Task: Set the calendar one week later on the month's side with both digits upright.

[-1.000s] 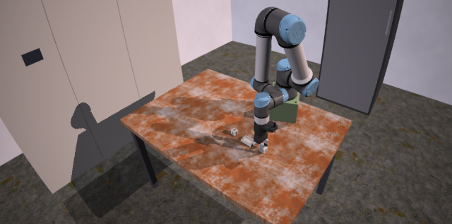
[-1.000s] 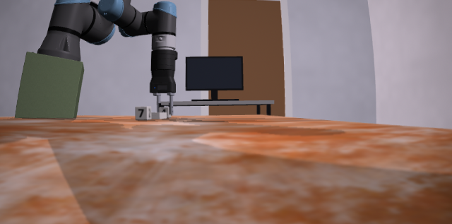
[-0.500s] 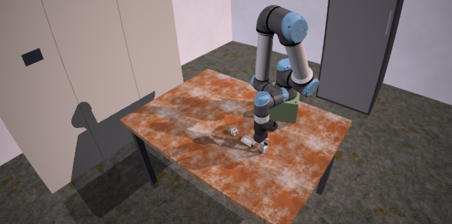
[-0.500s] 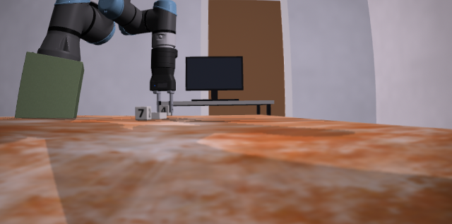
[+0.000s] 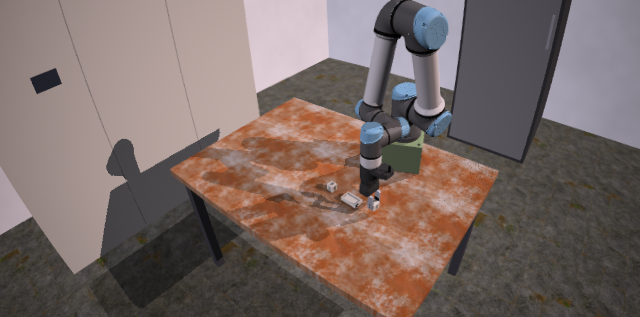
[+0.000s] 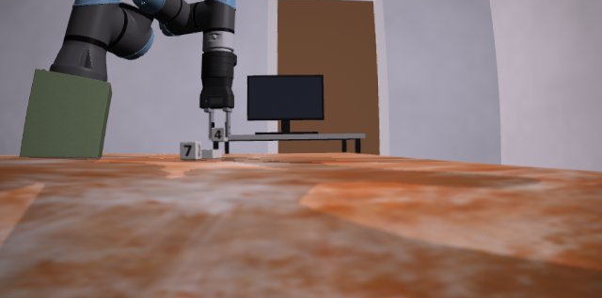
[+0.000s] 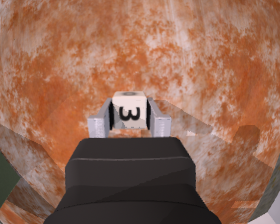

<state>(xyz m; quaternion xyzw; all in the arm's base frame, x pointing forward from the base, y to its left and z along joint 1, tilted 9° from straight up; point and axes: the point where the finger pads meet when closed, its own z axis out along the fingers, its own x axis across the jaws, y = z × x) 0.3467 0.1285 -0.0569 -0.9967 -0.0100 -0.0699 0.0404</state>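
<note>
My gripper (image 5: 374,201) (image 6: 219,136) (image 7: 129,107) is shut on a white date cube (image 6: 217,134) (image 7: 130,113) and holds it a little above the table (image 5: 400,252). The cube shows a 4 in the exterior view and a 3 on its top face in the wrist view. The second cube (image 5: 331,186) (image 6: 190,150) stands on the table to the left and shows a 7. The small white tray (image 5: 351,200) (image 6: 211,153) lies on the table between that cube and my gripper, with no cube in it.
The arm's green base block (image 5: 407,154) (image 6: 63,115) stands at the table's back edge behind the tray. A grey cabinet (image 5: 505,52) stands behind the table. A desk with a monitor (image 6: 285,98) is far in the background.
</note>
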